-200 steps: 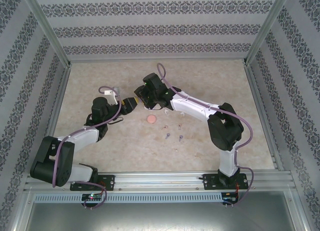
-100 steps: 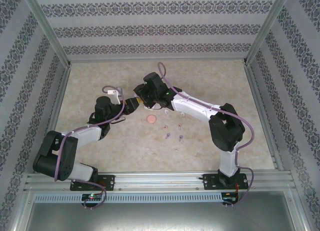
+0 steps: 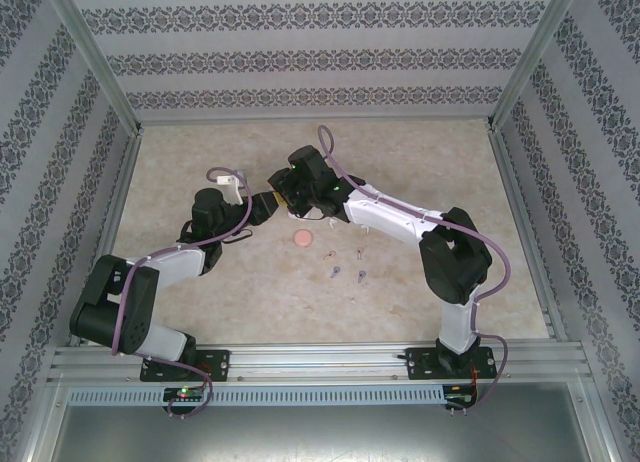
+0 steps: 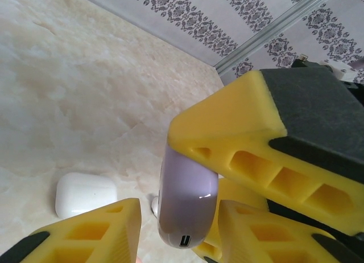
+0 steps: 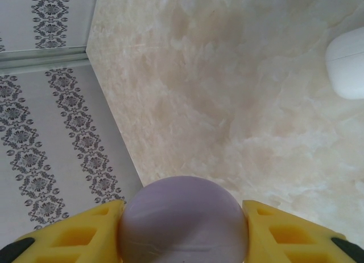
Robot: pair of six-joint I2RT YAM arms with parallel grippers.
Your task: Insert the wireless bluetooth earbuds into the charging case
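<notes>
My right gripper (image 5: 183, 210) is shut on a lilac charging case (image 5: 183, 223), one yellow finger on each side, lifted above the table. In the left wrist view that case (image 4: 187, 197) hangs closed, port end down, between my left gripper's (image 4: 179, 213) fingers. The left jaws are open, with a gap showing on the left side of the case. The two grippers meet at the table's middle left (image 3: 272, 203). Several tiny earbuds (image 3: 336, 273) lie loose on the table nearer the arms' bases. A small white bud (image 4: 154, 205) peeks out behind the case.
A closed white case (image 4: 85, 193) lies on the marble table, also seen at the right wrist view's edge (image 5: 347, 64). A round pink case (image 3: 302, 239) sits just below the grippers. Patterned walls and metal posts (image 3: 95, 57) ring the table.
My left gripper has pushed toward the right gripper and its jaws have narrowed around the lilac case. The right arm has held still.
</notes>
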